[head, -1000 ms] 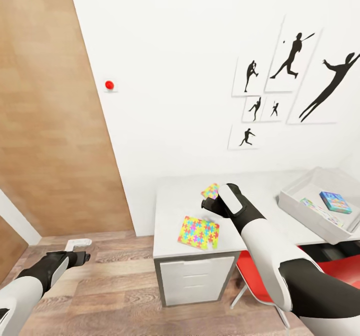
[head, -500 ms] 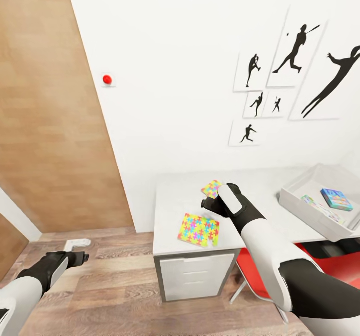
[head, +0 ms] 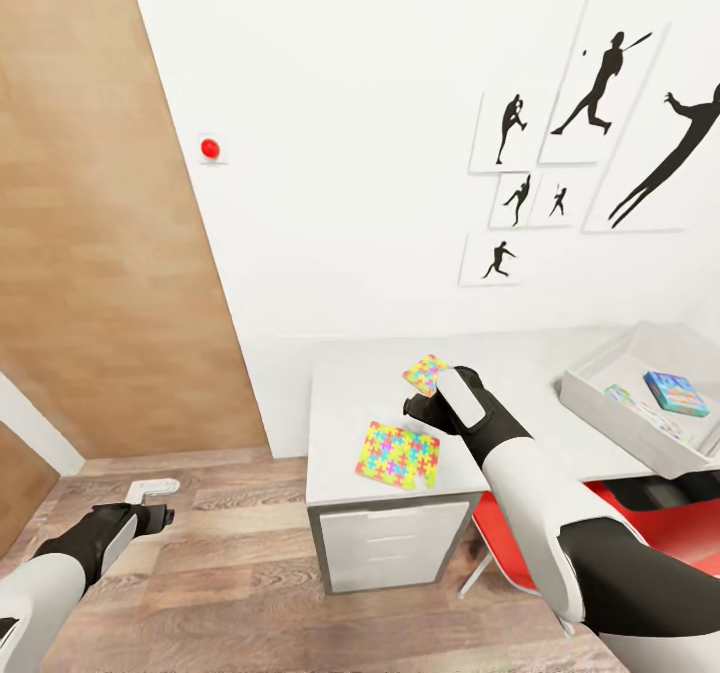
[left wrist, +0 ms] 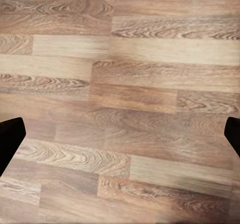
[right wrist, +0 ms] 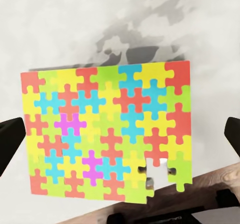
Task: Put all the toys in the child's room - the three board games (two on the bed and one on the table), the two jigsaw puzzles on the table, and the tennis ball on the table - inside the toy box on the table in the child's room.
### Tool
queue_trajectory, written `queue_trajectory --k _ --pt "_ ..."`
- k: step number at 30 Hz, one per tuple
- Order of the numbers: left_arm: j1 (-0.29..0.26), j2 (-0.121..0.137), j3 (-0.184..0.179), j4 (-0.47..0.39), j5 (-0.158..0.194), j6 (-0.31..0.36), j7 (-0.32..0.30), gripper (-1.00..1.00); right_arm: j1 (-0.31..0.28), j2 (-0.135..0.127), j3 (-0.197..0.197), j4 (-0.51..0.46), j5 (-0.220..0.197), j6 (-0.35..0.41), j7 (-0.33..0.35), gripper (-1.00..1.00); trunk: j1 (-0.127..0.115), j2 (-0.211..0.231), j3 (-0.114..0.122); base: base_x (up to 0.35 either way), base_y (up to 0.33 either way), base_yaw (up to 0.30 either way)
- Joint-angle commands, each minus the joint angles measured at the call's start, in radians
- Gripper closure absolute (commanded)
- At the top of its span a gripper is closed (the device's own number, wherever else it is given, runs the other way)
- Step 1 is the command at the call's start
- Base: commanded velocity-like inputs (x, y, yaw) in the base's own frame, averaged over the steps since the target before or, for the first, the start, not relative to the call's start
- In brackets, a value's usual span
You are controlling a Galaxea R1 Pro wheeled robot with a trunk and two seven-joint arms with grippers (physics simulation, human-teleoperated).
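Note:
Two jigsaw puzzles lie on the white table [head: 345, 403]: one [head: 398, 454] near its front edge, the other [head: 424, 372] farther back, partly behind my right wrist. My right gripper [head: 418, 411] hovers open above the table between them. In the right wrist view the near puzzle [right wrist: 107, 134] lies flat below the open right gripper [right wrist: 120, 140], untouched. The grey toy box [head: 600, 408] stands at the table's right end with a blue board game [head: 675, 393] and another colourful one [head: 632, 405] inside. My left gripper [head: 158, 515] hangs open over the wooden floor [left wrist: 120, 84]. The tennis ball and the bed are out of view.
A red chair [head: 515, 543] is tucked under the table beside the drawer fronts [head: 385, 543]. A wooden panel [head: 90, 253] covers the wall at the left. A small white part of my arm shows near my left gripper.
The head camera has shifted slightly, so wall and table sit a little differently in the picture. Both arms hold the same pose, grippers still open.

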Motion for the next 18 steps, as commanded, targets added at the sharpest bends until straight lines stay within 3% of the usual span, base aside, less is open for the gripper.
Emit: queue_trajectory --k 1,18 --pt "0.0 -0.001 0.007 -0.002 -0.001 0.007 0.0 -1.0 -0.001 -0.001 0.004 -0.001 -0.011 0.001 -0.01 -1.0 0.001 -0.002 -0.004 0.0 0.0 0.0" --pt "0.0 0.001 0.008 -0.002 -0.001 0.004 0.001 -1.0 -0.003 -0.001 0.003 -0.001 -0.011 0.001 -0.01 -1.0 0.001 -0.002 -0.032 0.034 0.062 0.0"
